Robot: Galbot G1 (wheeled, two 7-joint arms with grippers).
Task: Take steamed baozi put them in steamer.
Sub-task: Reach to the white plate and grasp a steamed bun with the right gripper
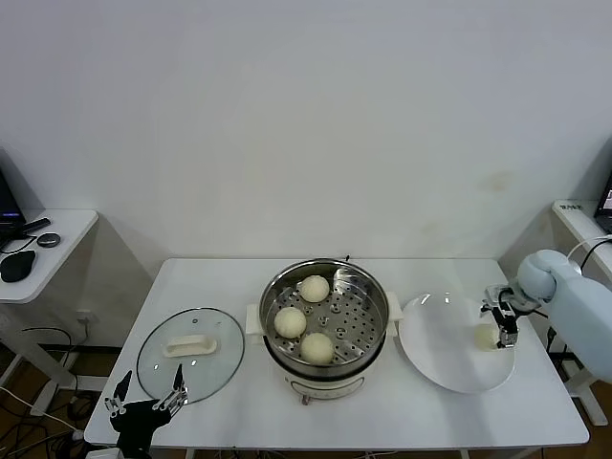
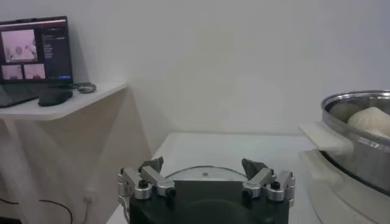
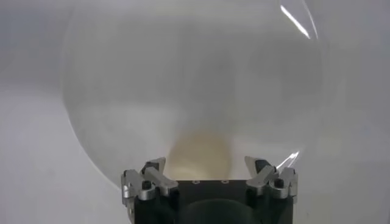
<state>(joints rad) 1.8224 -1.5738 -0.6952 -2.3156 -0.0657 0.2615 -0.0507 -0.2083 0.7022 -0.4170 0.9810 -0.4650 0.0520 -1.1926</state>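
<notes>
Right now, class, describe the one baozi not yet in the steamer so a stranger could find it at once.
Start at the steamer mid-table, then look to the flat white plate on the robot's right. The baozi lies near the plate's outer rim, under the open right hand. It alone is on the plate; three others sit in the steamer.

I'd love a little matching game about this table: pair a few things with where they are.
Things:
1. glass lid
2. steamer
3. white plate
4. left claw

Places:
A. holds three baozi
B. under the open right claw, one baozi on it
C. at the table's near left edge, open
D. flat on the table, left of the steamer

Pairs: 1-D, 2-A, 3-B, 4-C
</notes>
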